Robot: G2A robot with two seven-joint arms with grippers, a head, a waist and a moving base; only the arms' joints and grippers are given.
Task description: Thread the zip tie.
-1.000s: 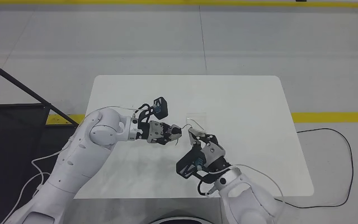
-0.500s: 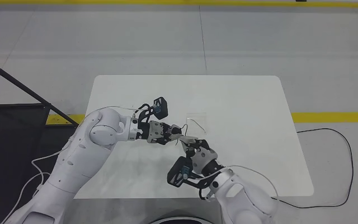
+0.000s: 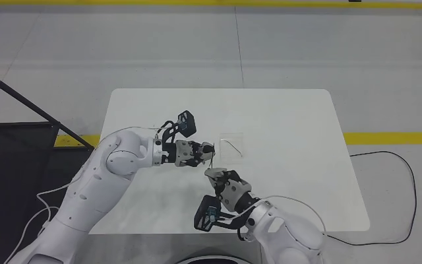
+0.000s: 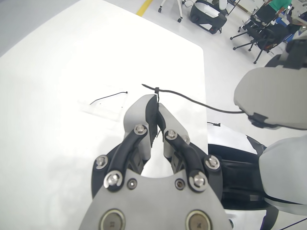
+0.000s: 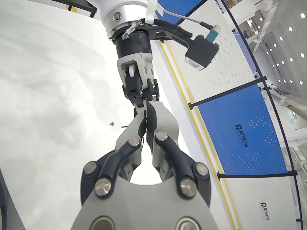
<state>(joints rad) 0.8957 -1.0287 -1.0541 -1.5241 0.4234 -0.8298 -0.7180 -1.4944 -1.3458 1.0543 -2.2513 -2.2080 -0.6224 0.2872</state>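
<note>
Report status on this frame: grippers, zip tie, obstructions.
Left gripper shut on zip tie below its head. Right gripper shut on its strap. Tail tip pokes through head. Spare zip tie lies on table, apart.

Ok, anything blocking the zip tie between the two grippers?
Nothing visible. The zip tie hangs in free air from the left gripper to the right gripper, its tip through the head. A spare tie lies apart on the table.
</note>
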